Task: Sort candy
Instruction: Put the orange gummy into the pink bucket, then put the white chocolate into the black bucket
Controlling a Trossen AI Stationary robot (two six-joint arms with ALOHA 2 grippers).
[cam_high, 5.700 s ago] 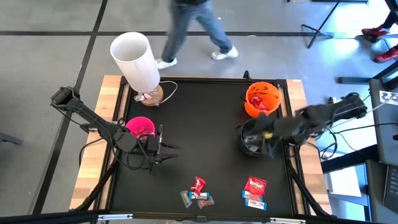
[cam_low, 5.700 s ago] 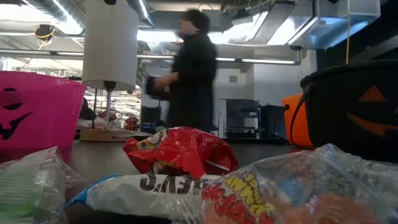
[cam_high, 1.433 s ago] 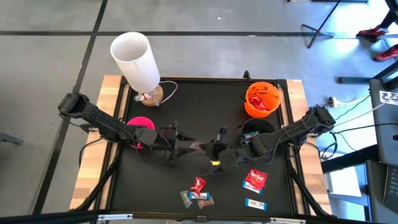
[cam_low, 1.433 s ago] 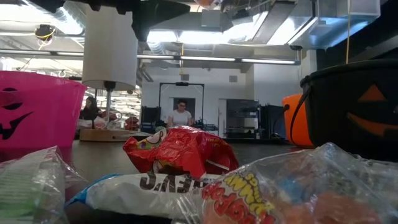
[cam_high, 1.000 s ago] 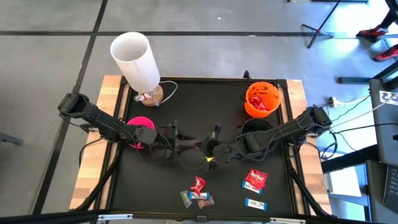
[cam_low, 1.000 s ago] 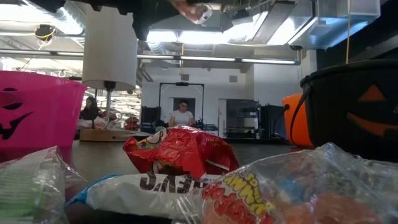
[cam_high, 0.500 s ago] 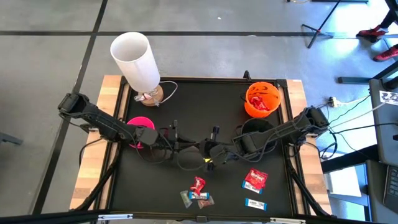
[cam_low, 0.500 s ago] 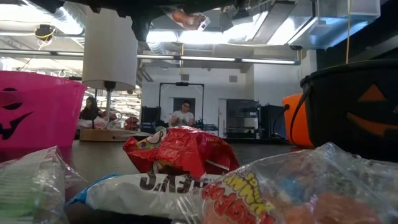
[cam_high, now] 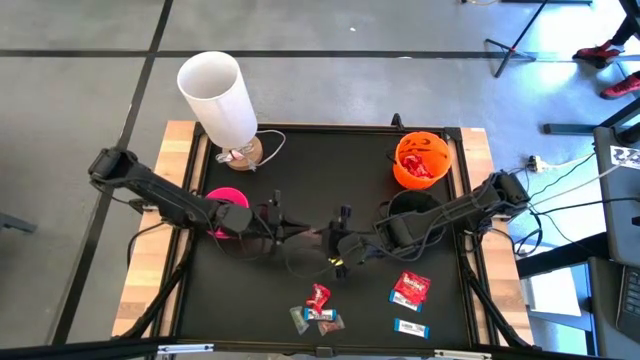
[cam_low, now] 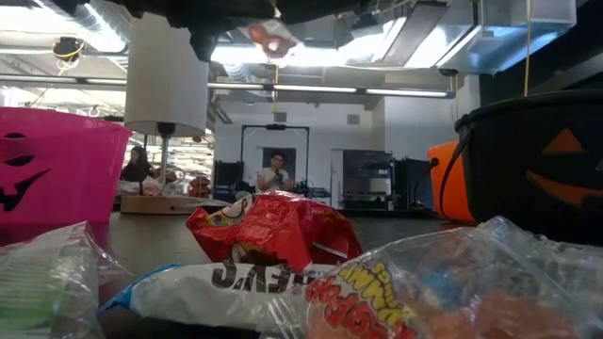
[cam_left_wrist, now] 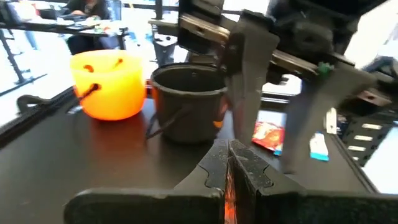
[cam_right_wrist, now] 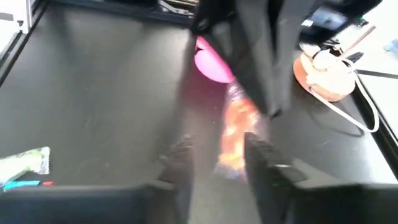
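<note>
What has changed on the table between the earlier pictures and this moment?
Both arms swung in to mid-table. The left gripper closed on a clear-wrapped orange candy that the right gripper brought, and the right gripper is opening. The bowls, lamp and most loose candies near the front edge stayed.

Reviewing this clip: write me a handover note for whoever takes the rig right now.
Left gripper: shut on a candy, raised over mid-table.
Right gripper: jaws open, right at that candy.
Done: red candy lies in the orange bowl.
Left to do: put the held candy in a bowl, then sort the loose candies near the front edge.
</note>
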